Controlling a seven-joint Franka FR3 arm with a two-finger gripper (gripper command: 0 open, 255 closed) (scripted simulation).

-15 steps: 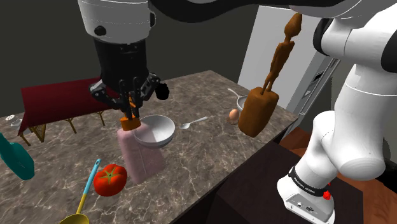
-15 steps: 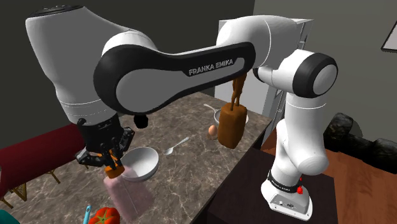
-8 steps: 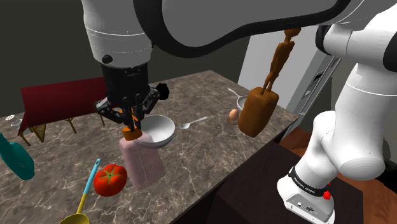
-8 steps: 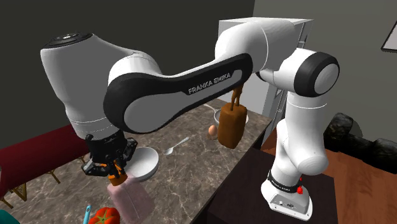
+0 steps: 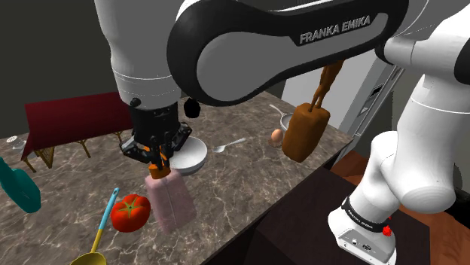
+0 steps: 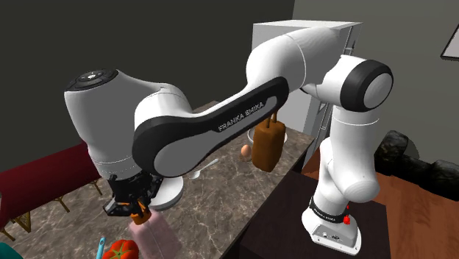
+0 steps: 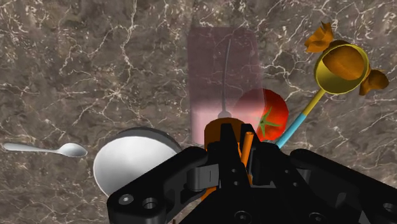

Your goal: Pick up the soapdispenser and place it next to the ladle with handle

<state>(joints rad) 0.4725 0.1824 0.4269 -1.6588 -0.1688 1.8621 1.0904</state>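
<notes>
Shifted: gripper (image 5: 157,160) and soap dispenser (image 5: 170,202) have dipped slightly lower, still beside the white bowl (image 5: 194,155). Jaws pinch its orange pump (image 7: 221,126). Transport step. Next: lower it beside the ladle (image 5: 103,228), clear of the tomato. Dispenser body is translucent pink, tilted.

I read "FRANKA EMIKA" in white capitals on the arm's dark link (image 5: 335,30), and the same words on it from the second exterior view. The base band (image 5: 361,223) has lettering too small to read.
</notes>
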